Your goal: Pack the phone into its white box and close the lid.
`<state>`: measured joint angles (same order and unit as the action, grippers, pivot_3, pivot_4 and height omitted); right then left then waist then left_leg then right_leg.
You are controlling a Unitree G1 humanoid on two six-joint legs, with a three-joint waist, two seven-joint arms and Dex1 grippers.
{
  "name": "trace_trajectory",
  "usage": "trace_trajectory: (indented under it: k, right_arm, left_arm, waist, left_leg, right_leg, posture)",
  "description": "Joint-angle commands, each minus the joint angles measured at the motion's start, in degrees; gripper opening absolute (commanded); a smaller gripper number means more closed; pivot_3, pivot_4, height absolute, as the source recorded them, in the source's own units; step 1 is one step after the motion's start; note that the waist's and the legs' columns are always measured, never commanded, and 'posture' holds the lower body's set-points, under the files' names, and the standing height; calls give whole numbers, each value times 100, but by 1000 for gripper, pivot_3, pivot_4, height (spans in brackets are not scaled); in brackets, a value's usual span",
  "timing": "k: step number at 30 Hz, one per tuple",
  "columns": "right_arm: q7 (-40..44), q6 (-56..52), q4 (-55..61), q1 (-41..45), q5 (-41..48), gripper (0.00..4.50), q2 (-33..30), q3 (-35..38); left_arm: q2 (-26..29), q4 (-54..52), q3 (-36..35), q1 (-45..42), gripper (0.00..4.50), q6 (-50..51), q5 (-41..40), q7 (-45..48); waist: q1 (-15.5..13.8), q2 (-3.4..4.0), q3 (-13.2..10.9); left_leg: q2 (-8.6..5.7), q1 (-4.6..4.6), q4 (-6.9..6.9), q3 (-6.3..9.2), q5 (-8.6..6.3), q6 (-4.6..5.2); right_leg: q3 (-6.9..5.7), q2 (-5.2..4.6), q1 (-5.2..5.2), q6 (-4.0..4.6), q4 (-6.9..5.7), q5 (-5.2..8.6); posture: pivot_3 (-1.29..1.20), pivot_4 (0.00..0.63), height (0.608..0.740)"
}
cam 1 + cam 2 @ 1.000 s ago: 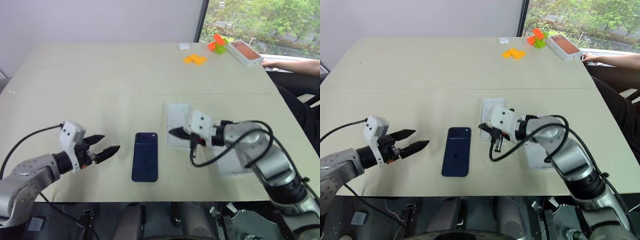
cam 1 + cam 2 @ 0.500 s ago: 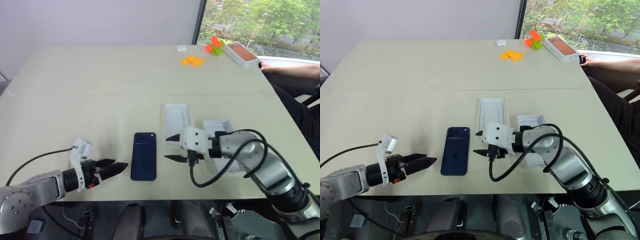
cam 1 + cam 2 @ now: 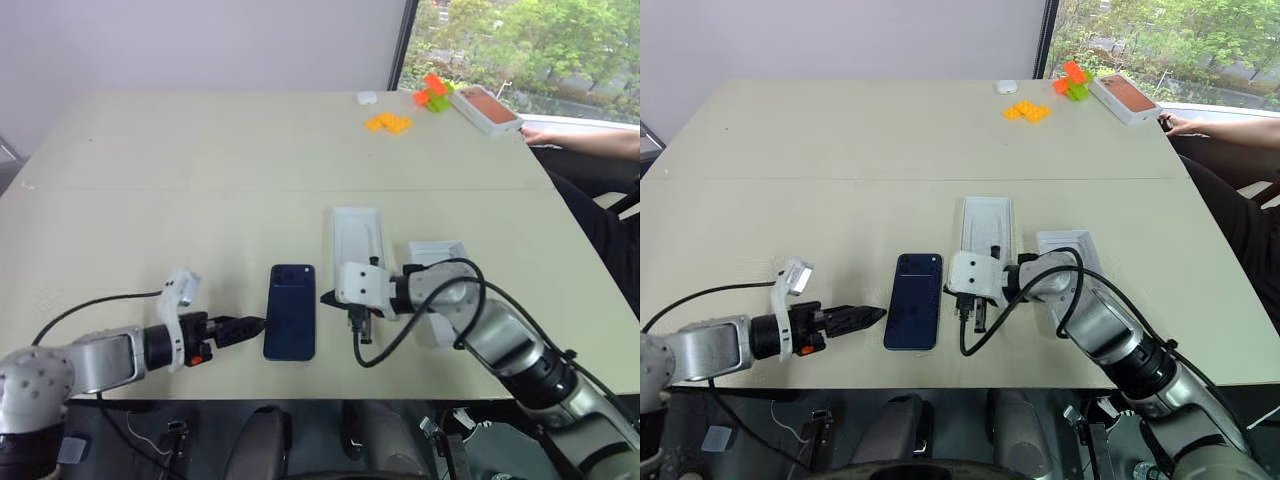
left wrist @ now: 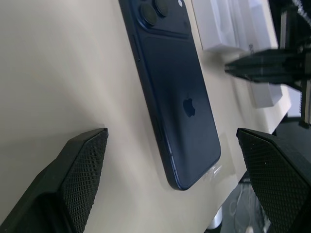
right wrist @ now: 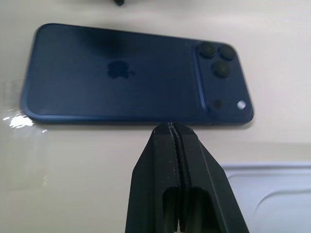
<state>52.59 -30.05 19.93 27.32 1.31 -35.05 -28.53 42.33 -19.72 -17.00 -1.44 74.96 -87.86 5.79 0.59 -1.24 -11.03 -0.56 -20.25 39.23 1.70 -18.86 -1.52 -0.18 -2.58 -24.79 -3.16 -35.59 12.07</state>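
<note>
The phone [image 3: 290, 311] lies back up on the table near the front edge, dark navy with its camera cluster at the far end. My left gripper [image 3: 258, 324] is low beside the phone's left edge, jaws open wide. In the left wrist view the phone's near end lies between the fingers [image 4: 73, 174]. My right gripper [image 3: 326, 297] is shut on nothing, its tip at the phone's right long edge. A long shallow white tray [image 3: 357, 232] lies just right of the phone. Another white box piece [image 3: 437, 254] is partly under my right arm. I cannot tell which is the white box and which the lid.
At the far right of the table are orange blocks [image 3: 389, 122], orange and green blocks [image 3: 432, 92], a small white object [image 3: 367, 96] and a box with an orange phone picture [image 3: 487, 107]. A person's arm [image 3: 590, 138] rests at the right edge.
My left gripper rolled and slid right, up to the phone's left edge. My right gripper sank from above the white tray to the phone's right edge, opening and shutting again on the way.
</note>
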Motion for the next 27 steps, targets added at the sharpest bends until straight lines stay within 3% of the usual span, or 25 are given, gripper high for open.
trace_trajectory:
  k: [1,13,23,27]
  right_arm:
    - [15,128,-75,91,-155,50,47,-60]
    - [262,86,-477,281,-303,50,423,-313]
    - [287,127,-769,397,-321,50,796,-276]
    - [305,92,-749,338,-272,50,819,-246]
  left_arm:
    - [226,268,389,-173,4500,203,-441,-434]
    - [838,585,1347,-495,4500,-320,-2005,-1524]
    - [950,524,1858,-537,4500,-875,-2492,-1927]
    - [760,499,1861,-443,4500,-1128,-2514,-1940]
  waist:
    - [3,1,0]
    - [6,6,4]
    - [-3,7,4]
    - [-4,10,6]
  left_leg:
    - [0,-1,0,0,0,0]
    - [-8,-1,-1,1,0,0]
    - [-10,0,-3,1,1,-2]
    - [-18,1,-3,1,1,-2]
  right_leg:
    - [0,-1,0,0,1,0]
    - [2,-10,0,-4,2,-2]
    - [2,-9,0,1,3,1]
    - [3,-14,4,3,7,2]
  posture:
    - [0,150,740]
    - [0,150,740]
    - [0,150,740]
    - [0,150,740]
